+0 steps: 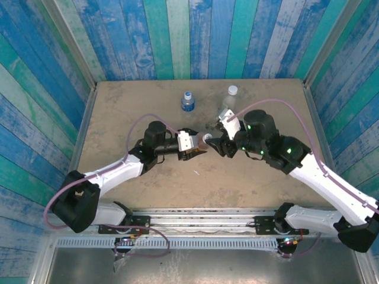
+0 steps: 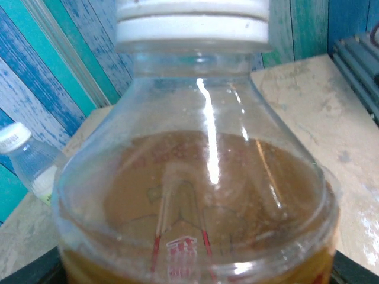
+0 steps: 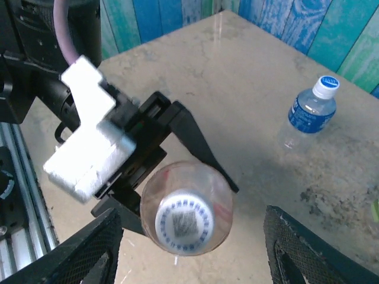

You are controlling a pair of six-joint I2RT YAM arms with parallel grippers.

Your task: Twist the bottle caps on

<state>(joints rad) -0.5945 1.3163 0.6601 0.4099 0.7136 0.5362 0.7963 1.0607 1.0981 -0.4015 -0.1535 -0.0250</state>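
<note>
This is a robotics lab test cell rather than a home or a shop. Two white-and-black robot arms, the left arm (image 1: 112, 171) and the right arm (image 1: 325, 177), are bolted to an aluminium rail (image 1: 201, 214) along the near edge of a bare beige table (image 1: 118, 112). Flat panels (image 1: 201, 35) printed with blue and teal planks wall in the left, far and right edges of the surface, with metal posts (image 1: 71, 44) at the far corners. Purple cables (image 1: 48, 208) loop from the arms, and small green lights (image 1: 288, 151) glow on the right arm.
</note>
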